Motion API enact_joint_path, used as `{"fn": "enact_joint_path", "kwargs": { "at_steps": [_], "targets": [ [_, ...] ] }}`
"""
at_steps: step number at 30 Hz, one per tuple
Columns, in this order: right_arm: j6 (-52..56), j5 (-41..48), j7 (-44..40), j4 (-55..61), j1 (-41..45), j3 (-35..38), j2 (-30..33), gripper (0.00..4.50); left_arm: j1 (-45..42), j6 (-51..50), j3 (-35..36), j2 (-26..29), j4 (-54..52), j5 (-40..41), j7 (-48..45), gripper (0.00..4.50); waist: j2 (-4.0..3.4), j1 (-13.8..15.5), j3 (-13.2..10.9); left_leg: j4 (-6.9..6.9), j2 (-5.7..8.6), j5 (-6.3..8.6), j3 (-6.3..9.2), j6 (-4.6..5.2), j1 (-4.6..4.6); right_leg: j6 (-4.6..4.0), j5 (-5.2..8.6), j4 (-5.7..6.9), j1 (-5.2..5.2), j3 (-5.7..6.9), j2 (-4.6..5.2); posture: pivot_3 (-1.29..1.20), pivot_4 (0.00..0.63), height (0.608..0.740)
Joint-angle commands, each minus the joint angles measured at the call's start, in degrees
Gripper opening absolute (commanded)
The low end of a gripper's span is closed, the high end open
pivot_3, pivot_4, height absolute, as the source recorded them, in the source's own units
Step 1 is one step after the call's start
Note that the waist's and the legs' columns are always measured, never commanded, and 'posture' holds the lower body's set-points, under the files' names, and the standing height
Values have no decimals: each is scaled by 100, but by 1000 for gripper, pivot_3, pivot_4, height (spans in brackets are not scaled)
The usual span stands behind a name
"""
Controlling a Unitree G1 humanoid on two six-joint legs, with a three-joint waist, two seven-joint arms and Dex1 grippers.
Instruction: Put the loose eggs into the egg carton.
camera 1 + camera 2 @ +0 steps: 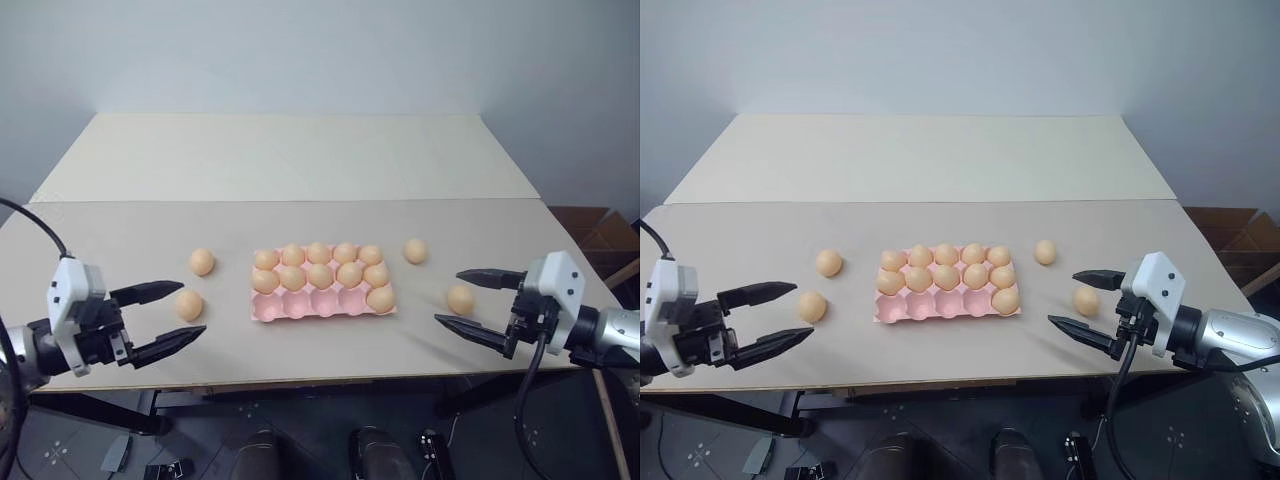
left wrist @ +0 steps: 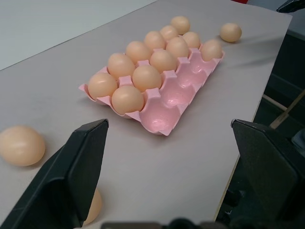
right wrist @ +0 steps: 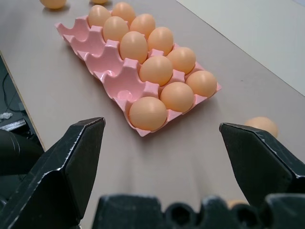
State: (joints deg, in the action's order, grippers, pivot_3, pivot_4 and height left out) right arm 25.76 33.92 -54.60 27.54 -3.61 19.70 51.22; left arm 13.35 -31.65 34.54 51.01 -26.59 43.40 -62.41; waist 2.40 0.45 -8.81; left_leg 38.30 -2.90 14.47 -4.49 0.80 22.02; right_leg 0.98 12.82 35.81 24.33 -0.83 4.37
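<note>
**Both grippers wide open, four eggs loose**

The table (image 1: 300, 330) carries the carton (image 1: 322, 304) near its front edge, eleven eggs in it and four front-row cells bare. The left gripper (image 1: 172, 316) and right gripper (image 1: 470, 298) hover jaws spread, holding nothing. Two loose eggs (image 1: 195, 283) lie left of the carton, two more (image 1: 437, 275) to its right. No writing shows.

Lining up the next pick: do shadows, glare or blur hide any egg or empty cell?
Left eye view: even, soft light; the loose eggs cast only faint shadows, and the egg carton shows no glare. Left wrist view: the left hand's near fingers are soft-edged and cover part of one loose egg. Right wrist view: the empty cells are clear, while the right hand's fingers look soft.
</note>
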Motion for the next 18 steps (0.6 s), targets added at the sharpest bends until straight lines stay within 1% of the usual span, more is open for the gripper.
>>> {"fn": "enact_joint_path", "kwargs": {
  "at_steps": [1, 4, 7, 10, 14, 18],
  "targets": [
    [26, 57, 49, 164, 4, 203, 36, 4500, -68, 54, 93, 31, -110, -29, 146, 4483, 0, 5, 0, 0, 0, 0, 0, 0, -1, 0, 0, 0, 0, 0, 0, 0, 150, 740],
    [196, 32, 258, 183, -15, 248, 32, 4500, -131, -128, 197, 45, -173, 308, 129, 4483, 0, 8, 0, 0, 0, 0, 0, 0, -1, 1, 0, 1, -1, 0, 0, 0, 150, 740],
    [432, -126, 535, 216, -79, 219, 83, 4500, -92, -60, 231, 96, -212, 365, -75, 4483, 0, 9, 0, 0, 0, 0, 0, 0, 0, 0, 0, 0, 0, 0, 1, 0, 150, 740],
    [721, -449, 956, 155, -21, 35, 117, 4500, -105, -56, 216, 106, -170, 438, -184, 4483, 0, 9, 0, 0, 2, 0, -1, 0, 2, -2, -1, 0, 0, 0, 1, 0, 150, 740],
    [1659, -813, 1757, -151, 467, -403, 70, 4500, -176, 8, 70, 134, -183, 363, -210, 4483, 0, -15, 0, 1, 1, 0, -2, 0, -1, -1, -1, 1, 2, -1, 0, 0, 150, 740],
    [2194, -1142, 2187, -668, 989, -967, -107, 4500, -207, -2, 9, 107, -221, 360, -191, 4483, 0, -31, 0, 1, 1, -1, -1, 0, 2, -7, -4, 2, 4, -2, -1, 0, 150, 740]
  ]
}}
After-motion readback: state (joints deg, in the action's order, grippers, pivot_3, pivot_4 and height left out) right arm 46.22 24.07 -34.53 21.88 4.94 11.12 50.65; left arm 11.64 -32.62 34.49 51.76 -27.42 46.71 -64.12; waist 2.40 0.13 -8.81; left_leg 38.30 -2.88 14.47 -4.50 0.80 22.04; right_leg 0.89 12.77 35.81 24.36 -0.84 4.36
